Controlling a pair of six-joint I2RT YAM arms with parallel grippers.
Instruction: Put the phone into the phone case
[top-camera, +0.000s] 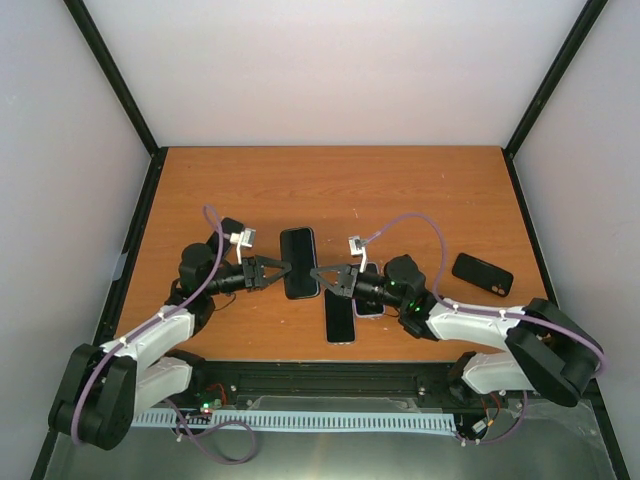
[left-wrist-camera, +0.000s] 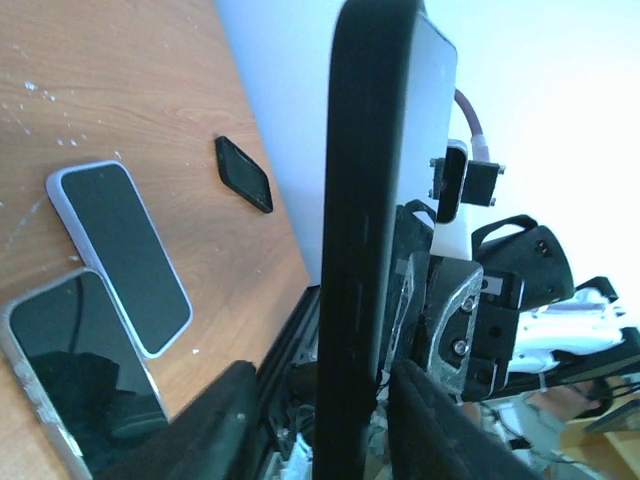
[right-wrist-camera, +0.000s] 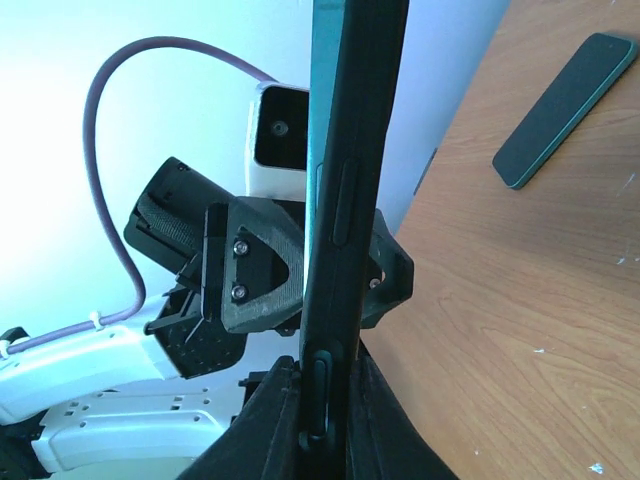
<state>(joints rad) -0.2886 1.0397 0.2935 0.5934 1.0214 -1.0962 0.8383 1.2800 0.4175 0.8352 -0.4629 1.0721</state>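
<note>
A dark phone in a black case (top-camera: 298, 262) hangs above the table between both grippers. My right gripper (top-camera: 318, 275) is shut on its right edge; in the right wrist view (right-wrist-camera: 325, 425) both fingers (right-wrist-camera: 268, 432) press the case (right-wrist-camera: 350, 200), and a teal phone edge shows along its left side. My left gripper (top-camera: 283, 268) straddles the opposite edge. In the left wrist view (left-wrist-camera: 320, 440) the case (left-wrist-camera: 355, 230) stands edge-on, with a gap between it and one finger (left-wrist-camera: 205, 430). I cannot tell how fully the phone sits in the case.
Two phones in pale cases (top-camera: 340, 315) (top-camera: 368, 303) lie on the table below the right gripper; they also show in the left wrist view (left-wrist-camera: 125, 250) (left-wrist-camera: 75, 370). A black phone-shaped item (top-camera: 482, 273) lies at the right. Another dark phone (right-wrist-camera: 565, 95) lies flat near the left arm.
</note>
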